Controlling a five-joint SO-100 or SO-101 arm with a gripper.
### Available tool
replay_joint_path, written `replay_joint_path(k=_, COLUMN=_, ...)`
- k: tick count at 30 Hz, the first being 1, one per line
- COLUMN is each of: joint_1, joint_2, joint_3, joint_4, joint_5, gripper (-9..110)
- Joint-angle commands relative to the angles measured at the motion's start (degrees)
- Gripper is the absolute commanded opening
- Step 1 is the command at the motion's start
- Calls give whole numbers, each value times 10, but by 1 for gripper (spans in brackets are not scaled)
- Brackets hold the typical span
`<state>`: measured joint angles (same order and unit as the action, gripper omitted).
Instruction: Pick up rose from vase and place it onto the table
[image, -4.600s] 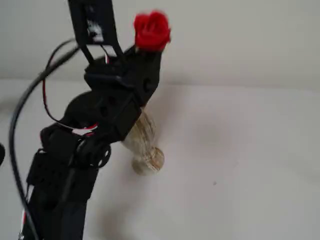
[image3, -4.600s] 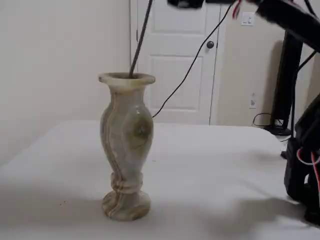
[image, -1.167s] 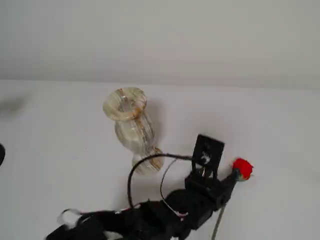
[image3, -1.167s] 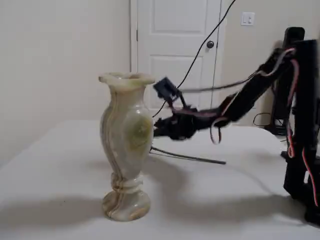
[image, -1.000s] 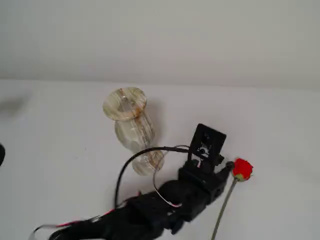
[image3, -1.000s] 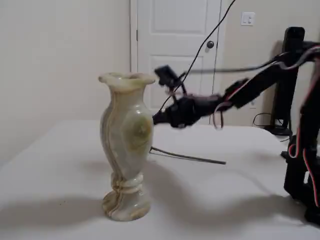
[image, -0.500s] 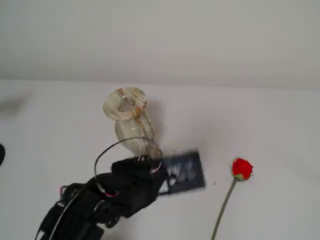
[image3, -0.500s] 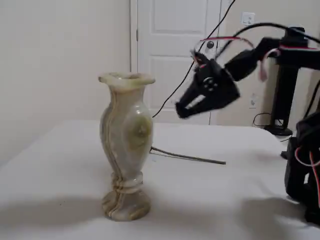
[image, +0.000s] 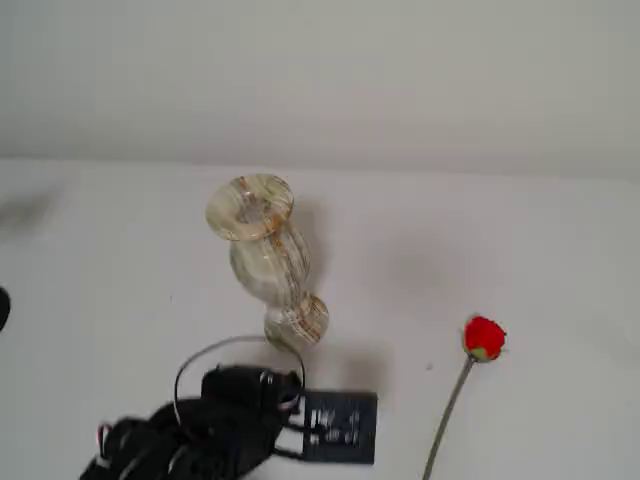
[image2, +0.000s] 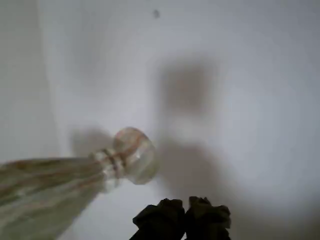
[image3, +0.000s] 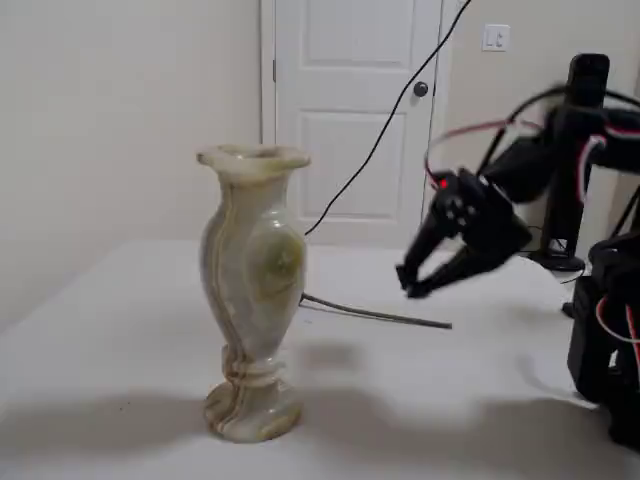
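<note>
Lying flat on the white table (image: 560, 250), the rose (image: 484, 338) is seen in a fixed view with its red bud pointing away from the camera and its thin green stem running down toward the lower edge of the picture, well apart from the tool (image3: 410, 283) and off to its right in that view. Nothing is held by the tool: in a fixed view from the side it hangs in the air above the table with its two dark fingers shut, the tips together and aimed down and to the left, with no object between them. In the wrist view the tool (image2: 185, 212) is seen at the bottom edge as two dark rounded fingertips (image2: 159, 216) touching. The vase (image3: 252, 290) stands upright on its round foot, to the left of the tool in the side view and apart from it; in the wrist view its foot is found just up and left of the fingertips. A grey stem is seen lying on the table behind the vase in the side view, below the tool.
</note>
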<state>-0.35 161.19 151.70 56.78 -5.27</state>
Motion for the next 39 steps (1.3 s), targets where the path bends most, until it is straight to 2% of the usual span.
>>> replay_joint_path(k=1, joint_1=-16, joint_2=103, joint_3=65, joint_4=17, joint_5=5, gripper=0)
replay_joint_path(k=7, joint_1=-34, joint_2=294, joint_3=172, joint_4=89, joint_5=5, gripper=0)
replay_joint_path(k=13, joint_1=-27, joint_2=293, joint_3=218, joint_4=83, joint_5=6, gripper=0)
replay_joint_path(k=39, joint_1=-27, joint_2=293, joint_3=218, joint_4=84, joint_5=6, gripper=2)
